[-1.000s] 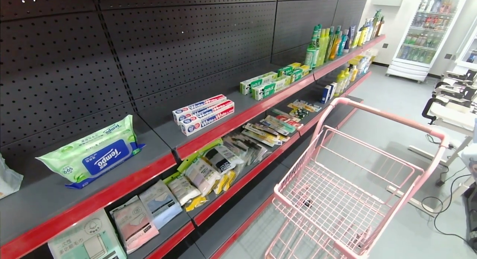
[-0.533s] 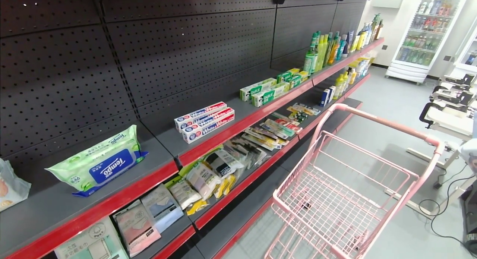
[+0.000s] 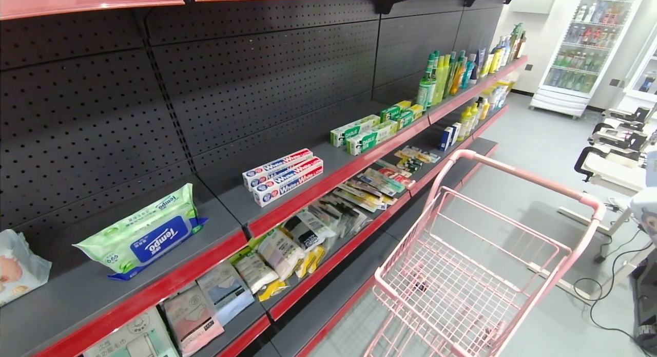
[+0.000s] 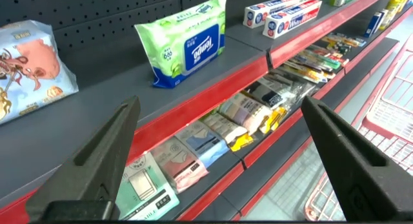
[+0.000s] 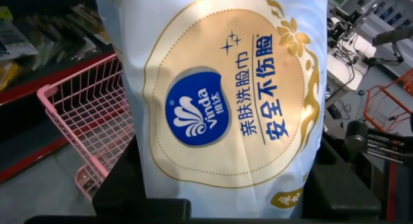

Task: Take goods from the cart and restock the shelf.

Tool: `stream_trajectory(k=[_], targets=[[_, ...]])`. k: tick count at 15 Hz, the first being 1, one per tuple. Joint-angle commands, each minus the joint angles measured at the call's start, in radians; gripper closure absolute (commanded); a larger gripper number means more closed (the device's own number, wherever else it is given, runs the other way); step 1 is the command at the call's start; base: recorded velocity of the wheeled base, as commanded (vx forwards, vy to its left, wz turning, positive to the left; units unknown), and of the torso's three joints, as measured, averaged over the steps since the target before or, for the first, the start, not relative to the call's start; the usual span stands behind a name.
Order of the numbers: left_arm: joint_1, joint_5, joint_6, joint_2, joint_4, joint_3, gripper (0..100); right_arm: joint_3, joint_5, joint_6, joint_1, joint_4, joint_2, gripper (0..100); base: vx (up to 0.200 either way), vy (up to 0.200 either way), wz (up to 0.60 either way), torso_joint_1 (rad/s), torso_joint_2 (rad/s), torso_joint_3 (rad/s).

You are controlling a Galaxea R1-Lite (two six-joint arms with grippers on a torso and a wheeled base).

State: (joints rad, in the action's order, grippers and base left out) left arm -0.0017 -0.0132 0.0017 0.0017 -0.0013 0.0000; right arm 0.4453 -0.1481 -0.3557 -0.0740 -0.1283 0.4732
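Currently held: white soft pack (image 5: 219,101) with a gold oval print, upright, pinched low down by the right gripper (image 5: 222,192).
Right gripper: clamped on the pack, dark fingers (image 5: 129,179) pressed against both its sides.
Pack place: to the right of the cart (image 5: 84,114), pink wire corner visible behind it.
Left gripper (image 4: 219,153): spread wide, nothing between the fingers, hanging near the shelf front and facing the boards.
Cart (image 3: 534,180): pink wire, near right, just beside the shelf.
Shelf (image 3: 328,180): dark boards with red front edges, running from near left to far right.
Middle board, near left: green wipes pack (image 3: 146,233) lying tilted; printed soft pack (image 3: 20,267) further left at the edge.
Middle board, right of wipes: red-white toothpaste boxes (image 3: 285,173) stacked side by side, well apart from the wipes.
Middle board, far: green boxes (image 3: 367,132), then upright bottles (image 3: 441,72).
Lower board: flat soft packets (image 3: 287,249) overlapping in a row; toothbrush packs (image 3: 372,185) farther right.
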Motion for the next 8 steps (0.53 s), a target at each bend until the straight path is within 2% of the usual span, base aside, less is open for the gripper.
stream_trajectory(k=[1, 8], targets=[[0.0, -0.001, 0.0, 0.001, 0.0, 0.0, 0, 0.0, -0.001, -0.006, 0.0, 0.001, 0.007, 100, 0.0, 0.0, 0.0, 0.11, -0.21, -0.119], [0.0, 0.001, -0.002, 0.001, 0.0, 0.0, 0, 0.019, 0.001, -0.012, 0.0, 0.003, 0.042, 100, 0.0, 0.0, 0.0, 0.079, -0.14, -0.077]])
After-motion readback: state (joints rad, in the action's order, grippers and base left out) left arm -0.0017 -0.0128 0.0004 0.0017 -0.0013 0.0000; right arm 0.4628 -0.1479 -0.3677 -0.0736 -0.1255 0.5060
